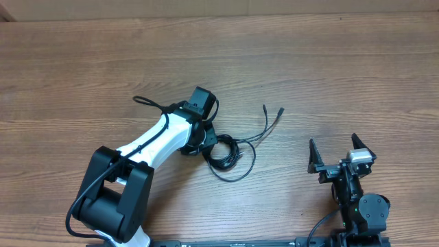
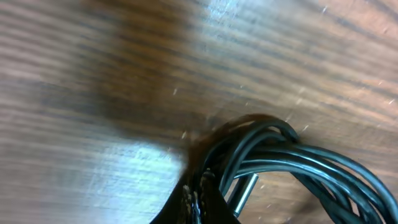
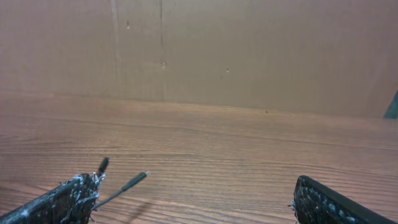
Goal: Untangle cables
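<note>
The cables (image 1: pixel 228 156) are thin black cords lying in a loose coil at mid-table. Two plug ends (image 1: pixel 280 110) stretch away to the upper right. My left gripper (image 1: pixel 209 145) points down at the coil's left edge. In the left wrist view its fingertips (image 2: pixel 198 198) are pressed together and several strands of the cables (image 2: pixel 292 155) curve into the pinch. A silver-tipped plug (image 2: pixel 243 189) lies just right of them. My right gripper (image 1: pixel 336 149) rests near the front right, open and holding nothing. In the right wrist view it (image 3: pixel 196 190) faces the two plug ends (image 3: pixel 132 181).
The table (image 1: pixel 329 62) is bare brown wood. A cardboard wall (image 3: pixel 249 50) stands along its far edge. The left arm's own thicker black cable (image 1: pixel 147 103) loops out beside its white forearm (image 1: pixel 158 140).
</note>
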`<move>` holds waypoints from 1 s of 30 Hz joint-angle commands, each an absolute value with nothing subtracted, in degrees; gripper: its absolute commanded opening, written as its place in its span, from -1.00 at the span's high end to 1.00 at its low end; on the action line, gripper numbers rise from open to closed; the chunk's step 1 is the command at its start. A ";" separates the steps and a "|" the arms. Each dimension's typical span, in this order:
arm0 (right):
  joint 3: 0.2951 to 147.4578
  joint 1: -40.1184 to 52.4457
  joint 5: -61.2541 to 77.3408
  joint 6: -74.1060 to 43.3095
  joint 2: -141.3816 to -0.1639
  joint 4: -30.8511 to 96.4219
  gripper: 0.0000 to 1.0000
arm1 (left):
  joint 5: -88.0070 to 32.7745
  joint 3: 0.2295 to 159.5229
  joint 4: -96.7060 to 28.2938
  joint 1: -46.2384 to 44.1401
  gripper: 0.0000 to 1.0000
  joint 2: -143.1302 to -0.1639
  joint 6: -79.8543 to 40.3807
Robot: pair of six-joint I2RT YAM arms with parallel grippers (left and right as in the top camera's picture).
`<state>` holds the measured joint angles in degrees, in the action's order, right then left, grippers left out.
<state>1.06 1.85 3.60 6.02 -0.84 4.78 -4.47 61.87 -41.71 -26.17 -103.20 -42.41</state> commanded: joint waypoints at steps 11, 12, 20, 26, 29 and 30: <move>0.47 1.48 3.05 6.09 -0.19 4.62 -1.00 | -3.81 69.30 -51.96 -25.74 0.92 -92.40 -37.21; 0.47 1.48 3.05 6.09 -0.19 4.62 -1.00 | -3.77 69.45 -52.27 -25.74 0.91 -91.46 -37.23; 0.47 1.48 3.05 6.09 -0.16 4.62 -1.00 | 0.89 69.54 -55.75 -25.74 0.92 -83.61 -37.26; 0.47 1.48 3.05 6.09 -0.19 4.64 -1.00 | 3.16 69.54 -59.24 -25.74 0.91 -78.11 -38.74; 0.47 1.48 3.05 6.09 -0.19 4.62 -1.00 | 3.05 69.54 -60.36 -25.74 0.92 -76.12 -42.37; 0.47 1.48 3.05 6.09 -0.16 4.64 -1.00 | 2.98 69.54 -60.73 -25.74 0.92 -75.64 -44.01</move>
<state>1.06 1.85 3.57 6.02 -0.84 4.80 1.54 68.42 -60.10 -26.15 -77.73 -39.77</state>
